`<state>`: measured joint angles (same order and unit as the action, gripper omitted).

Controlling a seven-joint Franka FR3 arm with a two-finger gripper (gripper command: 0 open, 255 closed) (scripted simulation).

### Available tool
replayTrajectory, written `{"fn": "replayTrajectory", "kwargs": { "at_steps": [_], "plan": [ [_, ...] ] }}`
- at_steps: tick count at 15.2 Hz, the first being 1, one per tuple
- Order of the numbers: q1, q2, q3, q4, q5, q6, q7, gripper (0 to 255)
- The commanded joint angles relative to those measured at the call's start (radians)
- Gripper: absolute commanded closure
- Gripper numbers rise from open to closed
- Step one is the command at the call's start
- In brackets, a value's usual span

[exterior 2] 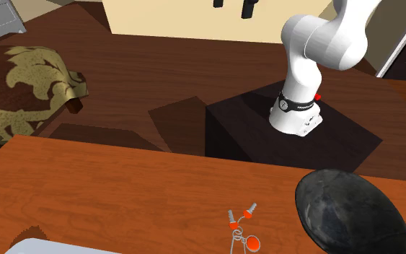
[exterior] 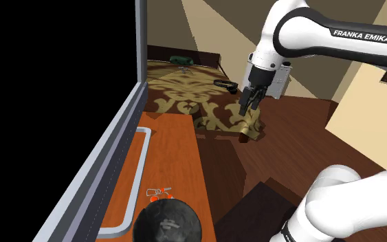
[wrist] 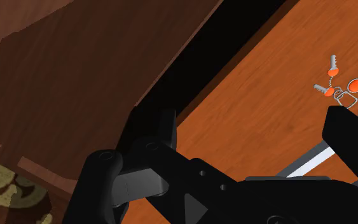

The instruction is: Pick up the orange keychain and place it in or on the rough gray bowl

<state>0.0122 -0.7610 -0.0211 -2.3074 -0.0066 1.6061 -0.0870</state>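
The shoulder view looks along the desk [exterior: 174, 151] from behind the arm [exterior: 302, 31]; the second exterior view faces the arm across it, close. Both share the bowl [exterior 2: 349, 209].

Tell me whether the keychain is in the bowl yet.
Out: the orange keychain lies on the wooden table beside the dark bowl.

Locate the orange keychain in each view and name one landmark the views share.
Shoulder view: the orange keychain lies near the bottom edge, just above the dark bowl.
Second exterior view: it lies at the bottom edge, a little right of centre, left of the bowl.
Wrist view: it lies on the table, ahead of the open pincer.
Shared landmark: the wooden tabletop under it.
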Motion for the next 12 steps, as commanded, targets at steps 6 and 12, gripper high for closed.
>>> {"fn": "replayTrajectory", "kwargs": {
  "at_steps": [6, 12],
  "plan": [
    [0.045, 0.056, 0.048, -0.09, 0.029, 0.139, 0.001, 0],
    [0.099, 0.16, 0.108, -0.167, 0.06, 0.311, 0.002, 0]
  ]
}}
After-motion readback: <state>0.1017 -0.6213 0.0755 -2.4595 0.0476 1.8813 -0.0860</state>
